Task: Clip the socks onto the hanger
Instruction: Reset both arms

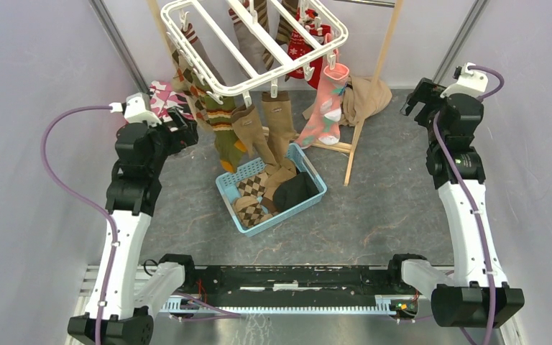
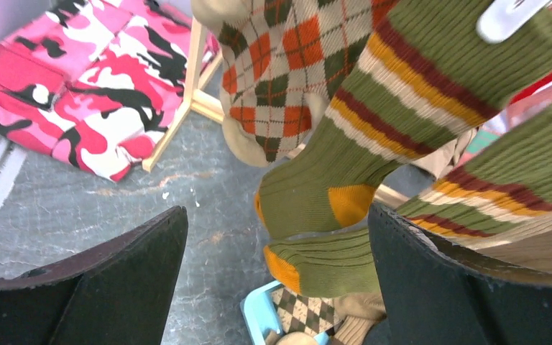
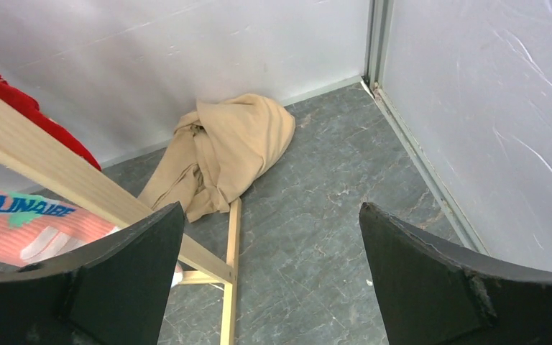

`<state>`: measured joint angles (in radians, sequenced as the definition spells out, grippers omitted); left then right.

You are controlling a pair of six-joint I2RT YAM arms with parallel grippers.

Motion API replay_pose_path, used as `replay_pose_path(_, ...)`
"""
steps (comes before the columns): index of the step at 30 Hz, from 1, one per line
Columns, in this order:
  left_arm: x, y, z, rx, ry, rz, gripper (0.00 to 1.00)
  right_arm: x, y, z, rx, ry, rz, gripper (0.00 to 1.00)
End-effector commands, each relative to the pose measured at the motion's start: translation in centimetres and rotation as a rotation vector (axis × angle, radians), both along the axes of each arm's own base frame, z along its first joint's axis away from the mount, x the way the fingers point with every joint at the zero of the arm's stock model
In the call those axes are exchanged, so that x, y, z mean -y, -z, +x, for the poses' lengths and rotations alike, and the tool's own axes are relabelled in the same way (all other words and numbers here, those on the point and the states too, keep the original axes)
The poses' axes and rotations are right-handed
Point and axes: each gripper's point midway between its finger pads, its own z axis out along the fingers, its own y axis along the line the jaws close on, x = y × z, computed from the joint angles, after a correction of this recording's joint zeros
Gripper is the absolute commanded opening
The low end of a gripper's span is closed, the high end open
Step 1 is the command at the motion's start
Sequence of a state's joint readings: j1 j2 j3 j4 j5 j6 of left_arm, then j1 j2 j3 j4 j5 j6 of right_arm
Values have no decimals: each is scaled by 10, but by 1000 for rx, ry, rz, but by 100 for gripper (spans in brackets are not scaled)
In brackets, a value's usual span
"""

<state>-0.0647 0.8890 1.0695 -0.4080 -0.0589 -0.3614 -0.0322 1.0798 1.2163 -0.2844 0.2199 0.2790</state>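
The white hanger (image 1: pixel 208 32) hangs at the back with several socks clipped to it: argyle (image 1: pixel 185 75), green striped (image 1: pixel 224 122), tan (image 1: pixel 251 133), red (image 1: pixel 303 50) and pink (image 1: pixel 328 108). In the left wrist view the green socks (image 2: pixel 374 165) and the argyle sock (image 2: pixel 280 79) hang ahead of the fingers. My left gripper (image 1: pixel 184 128) is open and empty, left of the hanging socks. My right gripper (image 1: pixel 415 100) is open and empty, at the far right, away from the hanger. More socks (image 1: pixel 255 194) lie in the blue basket (image 1: pixel 224 188).
A wooden pole stand (image 1: pixel 374 86) holds the hanger; its base bars (image 3: pixel 230 266) lie on the floor. A beige garment (image 3: pixel 223 151) lies in the back corner. A pink camouflage cloth (image 2: pixel 93 79) lies at the back left. White walls close in on both sides.
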Motion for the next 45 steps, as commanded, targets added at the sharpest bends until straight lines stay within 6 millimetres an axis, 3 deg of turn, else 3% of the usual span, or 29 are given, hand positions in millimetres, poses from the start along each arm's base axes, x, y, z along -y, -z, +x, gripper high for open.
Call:
replay_pose_path(1,-12,-40,-15,73,-48,27,100,-8,-18,-5,42,-22,-7,98)
replay_pose_path(3,-16,-53,-20,100,-61,46,100,-7,-22,-7,54,-9,-4,98)
replay_pose_path(7,-18,-78,-30,160,-65,58,100,-27,-39,-13,89,-32,-44,98)
replay_pose_path(10,-17,-89,-34,188,-60,57,100,-24,-50,-20,117,45,-38,98)
replay_pose_path(17,-11,-108,-38,242,-34,32,100,-26,-74,-34,153,133,-107,98)
replay_pose_path(23,-6,-114,-39,263,-11,14,100,-20,-98,-51,202,206,-141,98)
replay_pose_path(37,-9,-117,-42,261,-10,57,100,-5,-93,-58,198,332,-93,98)
replay_pose_path(45,-9,-120,-41,267,-6,74,100,-10,-90,-51,203,316,-67,98)
